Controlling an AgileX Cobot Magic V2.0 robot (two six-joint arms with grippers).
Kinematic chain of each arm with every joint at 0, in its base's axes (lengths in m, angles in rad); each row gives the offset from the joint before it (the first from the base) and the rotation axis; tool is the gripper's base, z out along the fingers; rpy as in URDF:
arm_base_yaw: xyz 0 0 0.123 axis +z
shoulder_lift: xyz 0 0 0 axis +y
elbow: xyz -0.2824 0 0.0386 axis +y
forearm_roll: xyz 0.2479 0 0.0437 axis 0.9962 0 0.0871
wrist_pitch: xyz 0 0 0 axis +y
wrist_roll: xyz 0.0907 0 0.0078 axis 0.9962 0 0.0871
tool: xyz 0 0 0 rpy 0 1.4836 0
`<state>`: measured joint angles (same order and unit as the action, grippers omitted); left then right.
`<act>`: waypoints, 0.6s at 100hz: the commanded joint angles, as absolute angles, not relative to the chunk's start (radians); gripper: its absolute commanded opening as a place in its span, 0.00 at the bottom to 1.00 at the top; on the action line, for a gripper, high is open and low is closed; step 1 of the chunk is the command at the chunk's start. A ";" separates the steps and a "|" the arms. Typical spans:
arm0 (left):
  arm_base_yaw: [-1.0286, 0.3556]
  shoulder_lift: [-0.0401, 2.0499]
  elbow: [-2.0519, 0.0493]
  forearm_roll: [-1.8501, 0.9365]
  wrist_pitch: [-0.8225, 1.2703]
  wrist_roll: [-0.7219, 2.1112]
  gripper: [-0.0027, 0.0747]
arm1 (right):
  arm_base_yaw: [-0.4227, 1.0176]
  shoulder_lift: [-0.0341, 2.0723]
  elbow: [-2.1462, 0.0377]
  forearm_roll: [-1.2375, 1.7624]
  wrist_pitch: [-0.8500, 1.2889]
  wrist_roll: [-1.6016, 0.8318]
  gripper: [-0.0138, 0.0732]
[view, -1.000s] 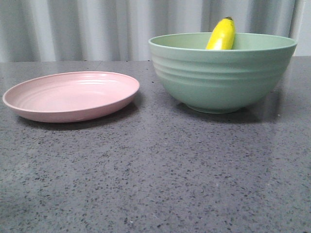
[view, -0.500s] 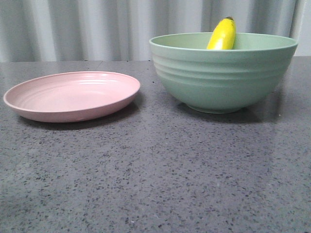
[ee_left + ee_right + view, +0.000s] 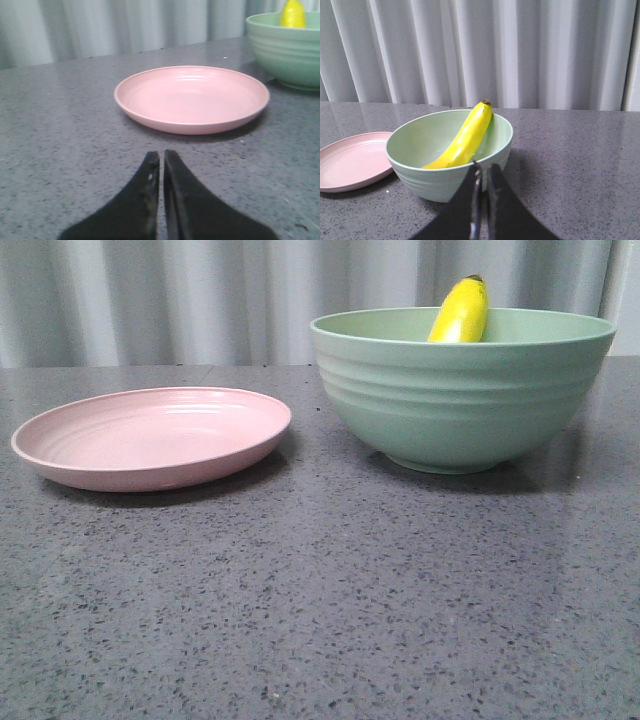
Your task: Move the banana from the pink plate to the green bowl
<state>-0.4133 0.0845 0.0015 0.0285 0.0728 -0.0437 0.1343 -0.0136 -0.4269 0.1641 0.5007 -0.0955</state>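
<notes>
The yellow banana (image 3: 459, 312) leans inside the mint-green bowl (image 3: 460, 400) at the right, its dark tip above the rim; it also shows in the right wrist view (image 3: 465, 139) and the left wrist view (image 3: 292, 14). The pink plate (image 3: 150, 436) lies bare at the left. My left gripper (image 3: 161, 156) is shut and empty, low over the table in front of the pink plate (image 3: 192, 97). My right gripper (image 3: 484, 170) is shut and empty, in front of the green bowl (image 3: 445, 175), apart from it. Neither gripper shows in the front view.
The grey speckled tabletop (image 3: 320, 600) runs forward of both dishes. A pleated white curtain (image 3: 200, 300) hangs behind the table. The bowl (image 3: 287, 47) and plate (image 3: 350, 160) stand close together.
The plate, bowl and banana all sit a few pixels further right in the front view than a second ago. Nothing else differs.
</notes>
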 commanded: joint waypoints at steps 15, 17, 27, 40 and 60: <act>-0.179 -0.022 0.026 0.022 0.030 -0.022 0.01 | 0.128 -0.003 -0.451 0.157 0.425 -0.107 0.07; -0.158 -0.031 0.026 0.022 0.038 -0.022 0.01 | 0.128 -0.003 -0.451 0.157 0.425 -0.107 0.07; -0.080 -0.037 0.026 0.000 0.081 -0.022 0.01 | 0.128 -0.003 -0.451 0.157 0.425 -0.107 0.07; -0.035 -0.037 0.026 -0.006 0.167 -0.022 0.01 | 0.128 -0.003 -0.451 0.157 0.424 -0.107 0.07; -0.037 -0.037 0.026 -0.006 0.282 -0.022 0.01 | 0.128 -0.003 -0.451 0.157 0.424 -0.107 0.07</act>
<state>-0.0396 -0.0035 0.0015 0.0000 0.3173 -0.0230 0.1343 -0.0136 -0.4269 0.1641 0.5007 -0.0955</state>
